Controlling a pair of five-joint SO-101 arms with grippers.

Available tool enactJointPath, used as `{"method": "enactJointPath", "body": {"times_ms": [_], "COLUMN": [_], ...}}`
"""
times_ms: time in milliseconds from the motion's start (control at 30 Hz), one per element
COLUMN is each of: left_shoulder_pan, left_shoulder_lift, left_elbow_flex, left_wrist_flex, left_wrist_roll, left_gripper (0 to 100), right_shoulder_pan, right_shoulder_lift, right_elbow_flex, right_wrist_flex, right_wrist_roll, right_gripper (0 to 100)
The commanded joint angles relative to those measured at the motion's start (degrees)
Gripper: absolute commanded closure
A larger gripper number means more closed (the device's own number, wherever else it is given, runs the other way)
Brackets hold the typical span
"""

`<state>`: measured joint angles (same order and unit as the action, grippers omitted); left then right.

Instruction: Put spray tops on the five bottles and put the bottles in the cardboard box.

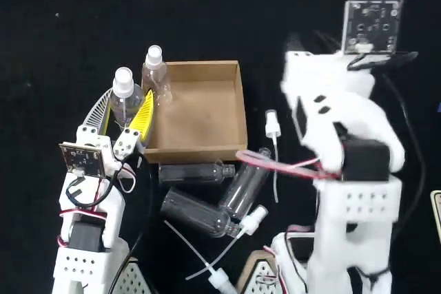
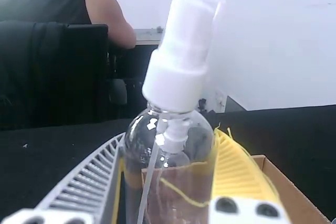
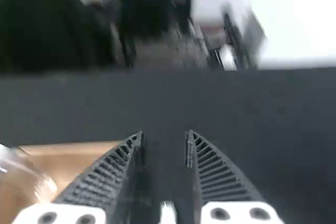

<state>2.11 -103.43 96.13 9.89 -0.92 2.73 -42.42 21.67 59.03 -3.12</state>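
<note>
Black table, cardboard box, left gripper clasping capped bottle

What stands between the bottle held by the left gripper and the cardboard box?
The left gripper's yellow finger. The left gripper holds the capped bottle right at the cardboard box, by its left wall; a second capped bottle stands near the far left corner.
</note>
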Motion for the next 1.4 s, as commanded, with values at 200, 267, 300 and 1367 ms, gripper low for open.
{"method": "enactJointPath", "body": {"times_ms": [200,267,300,1367], "left_shoulder_pan": [0.31,0.31,0.31,0.31], "left_shoulder_lift": [-0.53,-0.53,-0.53,-0.79], "left_elbow_flex": [1.27,1.27,1.27,1.27], "left_wrist_flex": [-1.49,-1.49,-1.49,-2.9], "left_wrist_roll": [0.53,0.53,0.53,0.35], "left_gripper": [86,86,86,86], "right_shoulder_pan": [4.31,4.4,4.66,5.54], "right_shoulder_lift": [2.95,3.12,2.95,3.38], "right_elbow_flex": [25.71,31.78,34.86,47.16], "right_wrist_flex": [-20.04,-27.25,-31.21,-47.91], "right_wrist_roll": [0.53,0.44,0.44,0.53], "right_gripper": [89.9,89.9,89.9,89.9]}}
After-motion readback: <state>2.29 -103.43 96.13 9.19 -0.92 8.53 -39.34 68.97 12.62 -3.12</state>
